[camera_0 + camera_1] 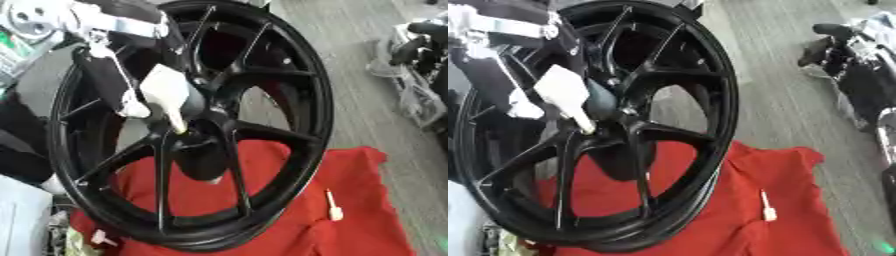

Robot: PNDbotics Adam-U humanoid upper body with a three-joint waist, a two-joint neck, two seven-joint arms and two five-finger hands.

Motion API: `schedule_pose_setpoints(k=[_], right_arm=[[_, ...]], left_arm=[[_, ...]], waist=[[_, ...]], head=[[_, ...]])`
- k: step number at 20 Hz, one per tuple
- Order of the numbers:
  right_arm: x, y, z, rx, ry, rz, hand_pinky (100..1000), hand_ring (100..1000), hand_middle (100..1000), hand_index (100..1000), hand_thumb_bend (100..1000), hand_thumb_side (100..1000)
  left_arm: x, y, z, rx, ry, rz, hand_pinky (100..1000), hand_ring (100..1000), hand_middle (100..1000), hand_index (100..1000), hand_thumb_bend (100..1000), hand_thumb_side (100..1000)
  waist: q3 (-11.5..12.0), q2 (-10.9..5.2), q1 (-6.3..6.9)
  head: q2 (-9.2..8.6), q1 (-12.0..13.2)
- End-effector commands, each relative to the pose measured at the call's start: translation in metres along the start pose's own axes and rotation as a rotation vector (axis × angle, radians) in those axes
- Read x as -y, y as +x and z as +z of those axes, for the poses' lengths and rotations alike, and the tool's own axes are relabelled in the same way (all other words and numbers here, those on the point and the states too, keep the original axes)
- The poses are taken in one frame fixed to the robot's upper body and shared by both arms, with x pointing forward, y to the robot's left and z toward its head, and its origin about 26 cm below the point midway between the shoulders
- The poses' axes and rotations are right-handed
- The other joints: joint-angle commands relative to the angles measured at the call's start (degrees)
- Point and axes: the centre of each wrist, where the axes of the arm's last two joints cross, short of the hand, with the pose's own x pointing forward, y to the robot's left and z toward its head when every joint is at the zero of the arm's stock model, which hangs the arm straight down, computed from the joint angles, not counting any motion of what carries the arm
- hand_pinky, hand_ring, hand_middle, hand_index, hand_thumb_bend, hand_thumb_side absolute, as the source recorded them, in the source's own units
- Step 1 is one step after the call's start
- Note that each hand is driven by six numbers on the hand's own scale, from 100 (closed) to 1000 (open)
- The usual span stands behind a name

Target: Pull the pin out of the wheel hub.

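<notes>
A black spoked wheel (pixel 289 100) lies face-up on a red cloth (pixel 367 220). My left hand (pixel 166 90), black with a white part, reaches in from the upper left to the hub (pixel 197 145). It is shut on a cream pin (pixel 178 124) whose thin end points down beside the hub's middle. Whether the pin's tip is still inside the hub is hidden. My right hand (pixel 837 42) shows dark at the upper right edge, away from the wheel.
One loose cream pin (pixel 332 205) lies on the cloth right of the wheel, and another white piece (pixel 101 239) lies at the lower left. Grey plank floor (pixel 367 115) runs behind. Dark gear and cables (pixel 420 95) sit at the right edge.
</notes>
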Motion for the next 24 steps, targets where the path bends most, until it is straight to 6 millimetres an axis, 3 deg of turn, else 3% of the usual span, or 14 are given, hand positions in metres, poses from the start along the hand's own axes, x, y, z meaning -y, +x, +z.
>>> schedule_pose_setpoints(k=[1, 6, 11, 18, 24], right_arm=[[0.006, 0.009, -0.001, 0.008, 0.009, 0.038, 936, 630, 579, 811, 100, 643], [0.006, 0.009, 0.000, 0.007, 0.006, 0.042, 937, 631, 581, 812, 100, 642], [0.007, 0.010, 0.000, 0.012, -0.001, 0.044, 937, 632, 582, 812, 100, 640], [0.009, 0.011, 0.002, 0.017, -0.015, 0.044, 938, 633, 584, 813, 100, 639], [0.011, 0.010, 0.005, 0.010, -0.031, 0.047, 938, 634, 585, 813, 100, 641]], left_arm=[[-0.020, 0.006, 0.034, -0.012, 0.116, -0.049, 839, 789, 635, 375, 219, 100], [-0.028, 0.005, 0.075, -0.013, 0.301, -0.039, 833, 784, 637, 368, 170, 100], [-0.016, -0.030, 0.111, -0.146, 0.479, 0.069, 829, 777, 626, 357, 100, 100], [0.028, -0.094, 0.154, -0.420, 0.619, 0.246, 824, 770, 618, 355, 100, 100], [0.077, -0.144, 0.182, -0.662, 0.673, 0.373, 828, 771, 618, 364, 100, 100]], waist=[[0.2, -1.35, -0.29], [0.6, -1.30, -0.27], [0.8, -1.14, -0.28], [1.4, -1.00, -0.44], [2.1, -1.14, -0.56]], head=[[0.00, -0.2], [0.09, -0.3], [0.15, -0.4], [-0.01, 0.0], [-0.28, -0.2]])
